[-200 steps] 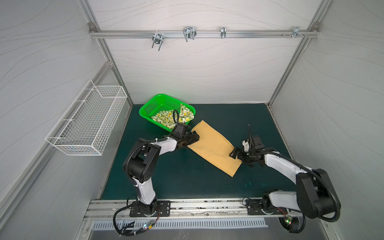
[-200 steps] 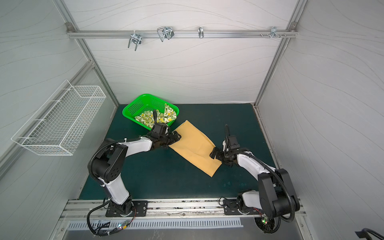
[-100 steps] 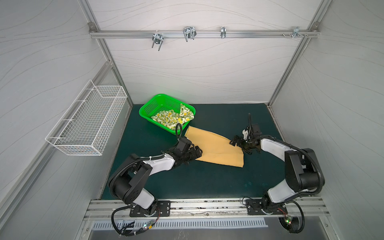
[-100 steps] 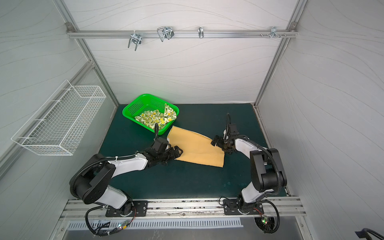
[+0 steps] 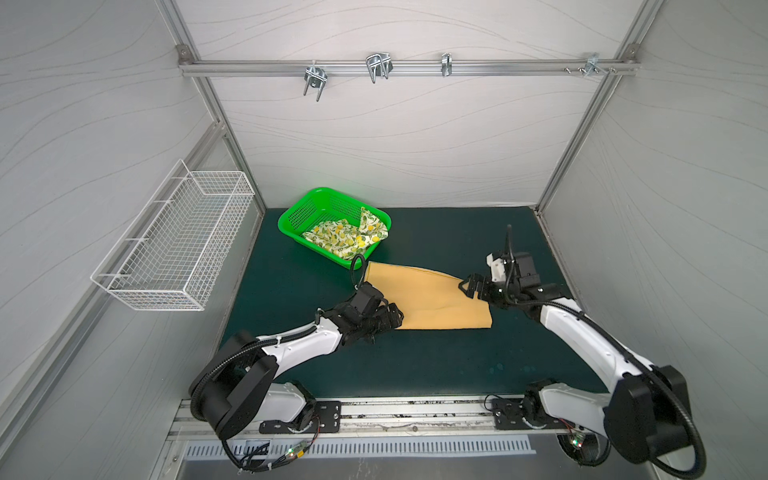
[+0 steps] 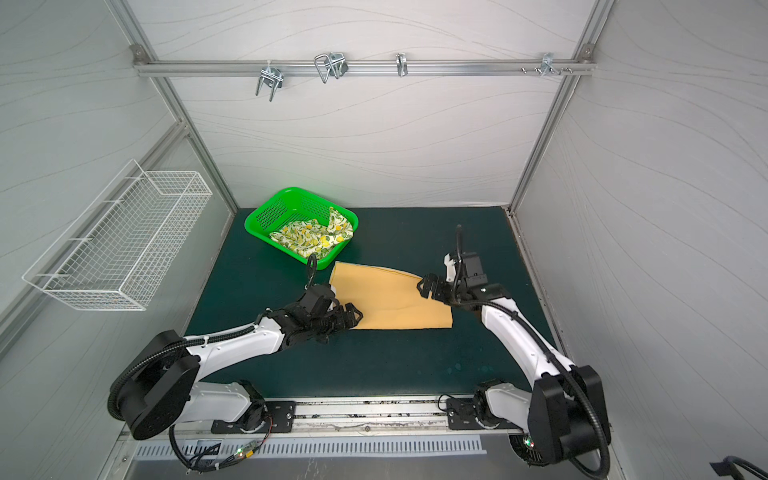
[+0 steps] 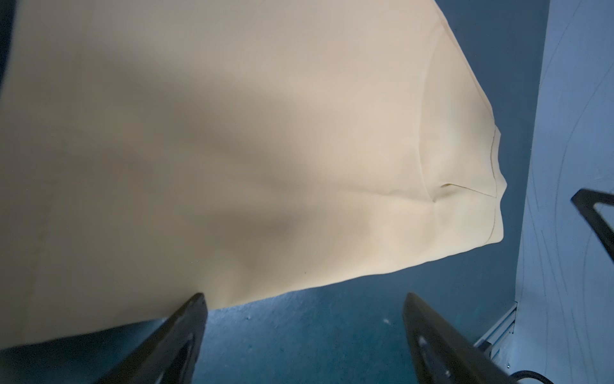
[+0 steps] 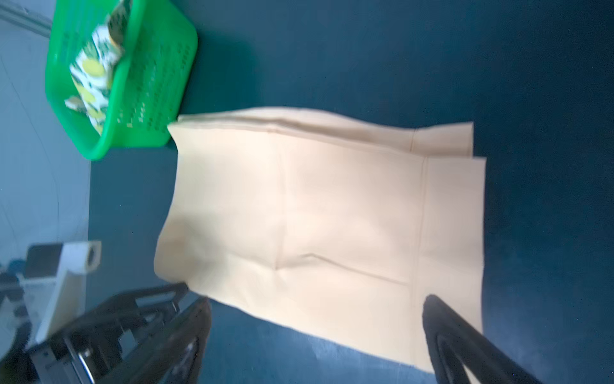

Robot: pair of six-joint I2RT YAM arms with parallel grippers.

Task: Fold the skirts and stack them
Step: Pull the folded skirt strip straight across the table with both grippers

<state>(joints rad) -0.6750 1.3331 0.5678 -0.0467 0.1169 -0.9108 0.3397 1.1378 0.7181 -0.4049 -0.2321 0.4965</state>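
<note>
The mustard-orange skirt (image 5: 428, 297) (image 6: 390, 299) lies folded flat on the green mat, mid-table. My left gripper (image 5: 392, 318) (image 6: 353, 318) stands open at its near left corner; in the left wrist view only mat shows between the fingers of the left gripper (image 7: 304, 299), and the skirt (image 7: 232, 133) lies just beyond. My right gripper (image 5: 467, 286) (image 6: 426, 286) (image 8: 317, 301) is open at the skirt's (image 8: 315, 216) right edge, holding nothing. The lemon-print skirt (image 5: 349, 239) (image 6: 316, 239) (image 8: 93, 69) lies crumpled in the green basket.
The green perforated basket (image 5: 307, 210) (image 6: 266, 216) (image 8: 149, 99) stands at the back left of the mat, close to the mustard skirt's far left corner. A white wire basket (image 5: 178, 245) hangs on the left wall. Metal hooks (image 5: 378, 66) hang from the back rail.
The mustard skirt has swung from a diagonal lie to nearly crosswise. My left gripper has moved toward the front, to its near left corner. The right gripper has shifted back along the right edge.
</note>
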